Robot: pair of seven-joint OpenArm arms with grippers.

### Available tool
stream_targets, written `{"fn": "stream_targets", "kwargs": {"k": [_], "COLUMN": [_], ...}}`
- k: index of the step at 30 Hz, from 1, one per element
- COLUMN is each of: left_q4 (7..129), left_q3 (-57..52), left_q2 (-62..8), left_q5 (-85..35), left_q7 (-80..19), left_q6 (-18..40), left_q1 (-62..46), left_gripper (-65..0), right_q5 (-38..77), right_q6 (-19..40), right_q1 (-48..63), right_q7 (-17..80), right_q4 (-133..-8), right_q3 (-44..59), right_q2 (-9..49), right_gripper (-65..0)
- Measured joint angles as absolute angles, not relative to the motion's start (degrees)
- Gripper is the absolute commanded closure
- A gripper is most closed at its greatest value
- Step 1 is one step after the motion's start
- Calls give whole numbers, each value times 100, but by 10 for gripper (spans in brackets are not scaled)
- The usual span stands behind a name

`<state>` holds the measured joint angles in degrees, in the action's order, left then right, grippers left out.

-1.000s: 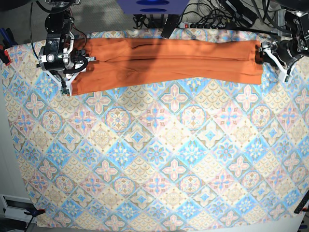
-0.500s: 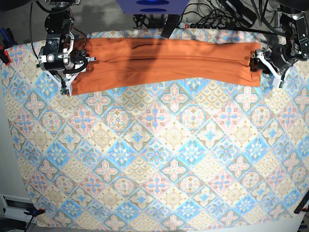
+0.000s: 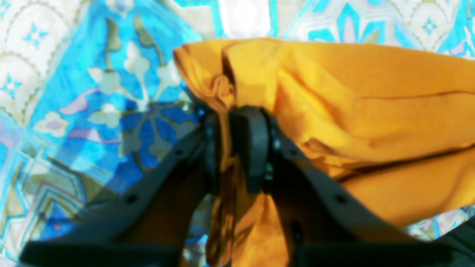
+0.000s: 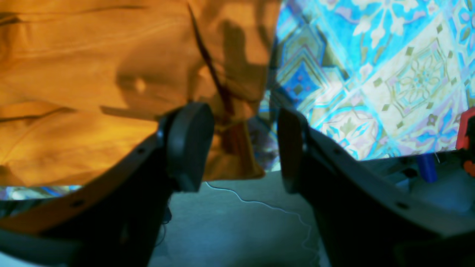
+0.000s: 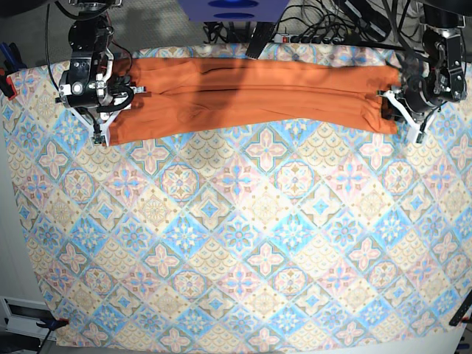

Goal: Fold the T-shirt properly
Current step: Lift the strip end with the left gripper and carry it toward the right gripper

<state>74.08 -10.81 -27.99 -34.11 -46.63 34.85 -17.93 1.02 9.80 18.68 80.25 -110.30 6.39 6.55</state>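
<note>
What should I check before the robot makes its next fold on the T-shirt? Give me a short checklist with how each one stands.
1. Left gripper closed on the end of the T-shirt: ok, fabric is pinched between its fingers.
2. Right gripper holding the opposite end: not ok, its fingers stand apart around the edge.
3. T-shirt laid out as a long strip: ok, it runs between both arms.
4. Fabric smooth: not ok, wrinkles and a gap between layers show near the left gripper.
5. Every layer caught in the left grip: cannot tell, the fingers hide it.
</note>
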Motion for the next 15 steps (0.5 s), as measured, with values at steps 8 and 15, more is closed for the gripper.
{"fn": "stream_targets", "kwargs": {"k": [8, 15], "left_q4": [8204, 9618], "left_q3": [-873, -1037], "left_q2": [-2624, -2436], "left_q5": [-3675, -4104], "left_q7": [-5813, -6458], "left_q6": [4060, 4001], "left_q1": [-2080, -2565], "left_gripper": [-31, -34], "right_q5": [106, 30], "right_q6": [982, 980], "right_q1": [1863, 1890], "right_q7": [8023, 8042], "right_q4": [-11030, -11028], "right_q3": [639, 655], "right_q2": [652, 670], "right_gripper": [-303, -303]}}
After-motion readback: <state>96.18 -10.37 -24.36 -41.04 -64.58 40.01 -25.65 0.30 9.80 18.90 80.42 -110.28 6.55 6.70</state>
